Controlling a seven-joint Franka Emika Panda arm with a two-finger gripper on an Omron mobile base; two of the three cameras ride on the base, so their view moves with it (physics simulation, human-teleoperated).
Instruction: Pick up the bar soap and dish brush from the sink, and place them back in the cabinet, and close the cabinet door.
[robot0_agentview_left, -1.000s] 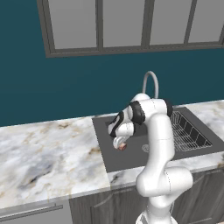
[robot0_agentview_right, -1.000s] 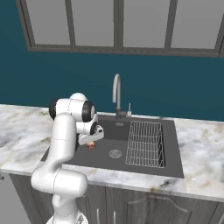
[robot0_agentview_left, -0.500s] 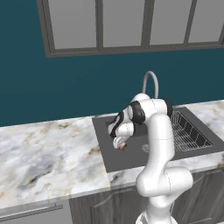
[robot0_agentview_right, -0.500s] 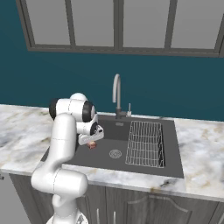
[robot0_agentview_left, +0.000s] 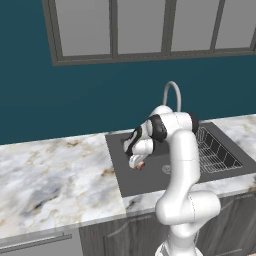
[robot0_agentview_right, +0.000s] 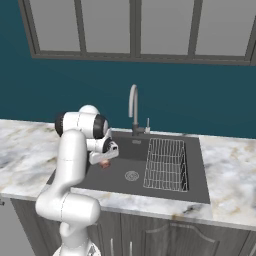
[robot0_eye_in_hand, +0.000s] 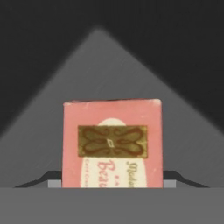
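Sink (robot0_agentview_left: 150, 182) sits mid-bench (robot0_agentview_left: 55, 175); my arm reaches down into its left half. Soap (robot0_eye_in_hand: 112, 144) lies on the basin floor right under my hand (robot0_agentview_left: 138, 164), square between the fingers (robot0_eye_in_hand: 51, 178). They're clamped on its two sides, so soap's held. Next is a straight lift, I'd say.

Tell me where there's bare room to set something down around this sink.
Free: the marble counter left of the sink, and the counter stretch right of the wire rack. Crowded: the basin's left half, where the gripper closes on the bar soap, near the drain.
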